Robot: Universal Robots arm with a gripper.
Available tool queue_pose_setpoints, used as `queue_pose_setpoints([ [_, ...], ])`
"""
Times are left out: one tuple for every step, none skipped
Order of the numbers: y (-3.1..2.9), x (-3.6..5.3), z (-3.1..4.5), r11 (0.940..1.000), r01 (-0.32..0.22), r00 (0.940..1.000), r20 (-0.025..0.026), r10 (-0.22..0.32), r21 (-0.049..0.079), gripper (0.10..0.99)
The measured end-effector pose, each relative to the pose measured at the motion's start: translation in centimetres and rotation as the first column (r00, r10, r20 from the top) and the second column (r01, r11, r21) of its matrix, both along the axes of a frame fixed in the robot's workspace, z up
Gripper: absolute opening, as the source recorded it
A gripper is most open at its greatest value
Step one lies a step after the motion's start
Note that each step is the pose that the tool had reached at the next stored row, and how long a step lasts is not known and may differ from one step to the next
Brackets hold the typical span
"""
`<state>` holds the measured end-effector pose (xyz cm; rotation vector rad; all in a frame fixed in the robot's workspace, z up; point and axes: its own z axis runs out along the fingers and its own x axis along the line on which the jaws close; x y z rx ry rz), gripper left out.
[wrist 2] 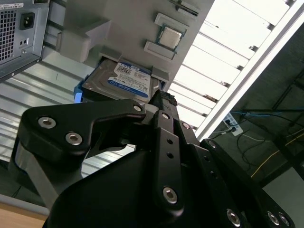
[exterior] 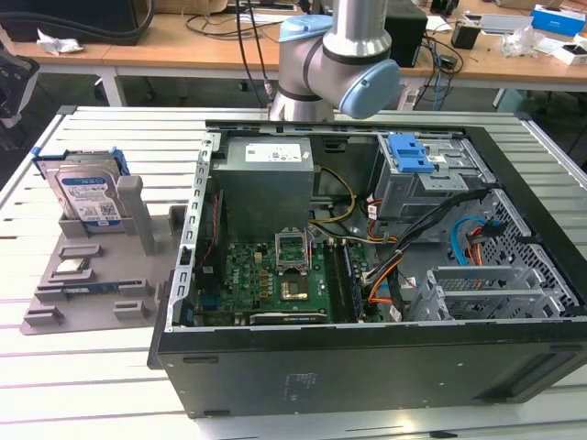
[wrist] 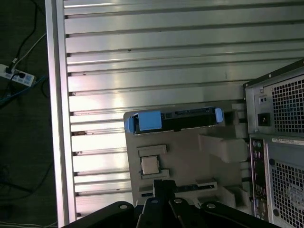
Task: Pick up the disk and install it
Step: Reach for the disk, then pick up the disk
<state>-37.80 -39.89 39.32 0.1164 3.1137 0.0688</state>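
On the grey holder (exterior: 134, 216), the disk (exterior: 87, 197) stands upright — chip (exterior: 73, 269) nearby.

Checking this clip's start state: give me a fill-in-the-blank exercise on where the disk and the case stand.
1. The disk stands on edge in a grey holder, to the exterior view's ____ of the case.
2. The bracket framing the disk is ____.
3. The case's side is ____, so the motherboard shows.
4. The disk sits ____ the case.

Missing words: left; blue; open; outside.
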Motion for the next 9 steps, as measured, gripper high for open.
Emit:
queue_pose_setpoints([
  [0.00, -0.01, 0.00, 1.0000, 0.000, 1.0000, -0.0001, 0.000, 0.000, 0.102],
  [0.00, -0.02, 0.00, 1.0000, 0.000, 1.0000, 0.0000, 0.000, 0.000, 0.102],
  [0.00, -0.02, 0.00, 1.0000, 0.000, 1.0000, 0.0000, 0.000, 0.000, 0.102],
  [0.00, -0.02, 0.00, 1.0000, 0.000, 1.0000, 0.0000, 0.000, 0.000, 0.102],
  [0.00, -0.03, 0.00, 1.0000, 0.000, 1.0000, 0.0000, 0.000, 0.000, 0.102],
  [0.00, -0.03, 0.00, 1.0000, 0.000, 1.0000, 0.0000, 0.000, 0.000, 0.102],
  [0.00, -0.04, 0.00, 1.0000, 0.000, 1.0000, 0.0000, 0.000, 0.000, 0.102],
  [0.00, -0.04, 0.00, 1.0000, 0.000, 1.0000, -0.0001, 0.000, 0.000, 0.102],
  [0.00, -0.05, 0.00, 1.0000, 0.000, 1.0000, 0.0000, 0.000, 0.000, 0.102],
])
